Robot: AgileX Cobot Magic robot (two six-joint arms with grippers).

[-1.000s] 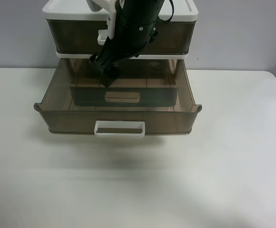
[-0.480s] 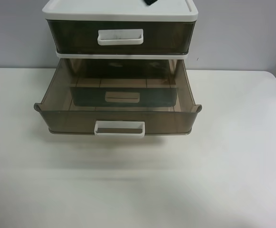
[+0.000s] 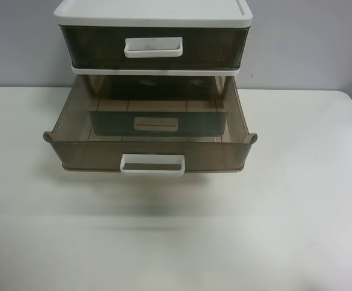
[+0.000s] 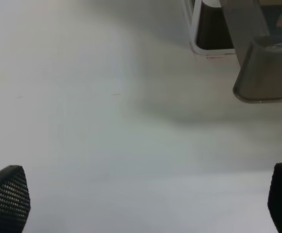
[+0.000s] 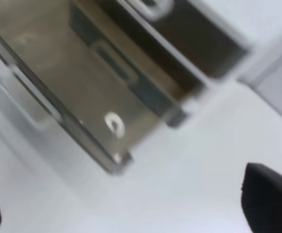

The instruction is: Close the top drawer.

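Top drawer [image 3: 153,46] is pushed in, front flush with the white frame of the cabinet [image 3: 152,12], right under the cabinet lid. Its white loop handle [image 3: 153,46] shows small dark scuffs and sits centred on the smoky front. Cabinet stands at the far edge of the worktop [image 3: 297,206], about midway along that edge, against the grey wall.

Lower drawer [image 3: 150,130] is pulled far out toward the near edge, tilted slightly down at the front, nothing seen inside. Its handle [image 3: 152,165] is clean white. Its shadow falls on the worktop below the front.

No arm shows in the exterior high view.

Right wrist view, blurred: looks down at the open lower drawer [image 5: 87,82] and one front corner of it, white worktop [image 5: 189,160] beside. Right tool [image 5: 131,204] has both dark fingertips [image 5: 267,204] at opposite frame edges, spread wide, nothing between them, clear of the drawer.

Left wrist view: mostly bare worktop [image 4: 107,121], with a cabinet base corner [image 4: 211,41] and a lower drawer corner [image 4: 267,73] at one side. Left tool [image 4: 145,199] fingertips [image 4: 7,199] are also spread wide apart, holding nothing, well apart from the cabinet.
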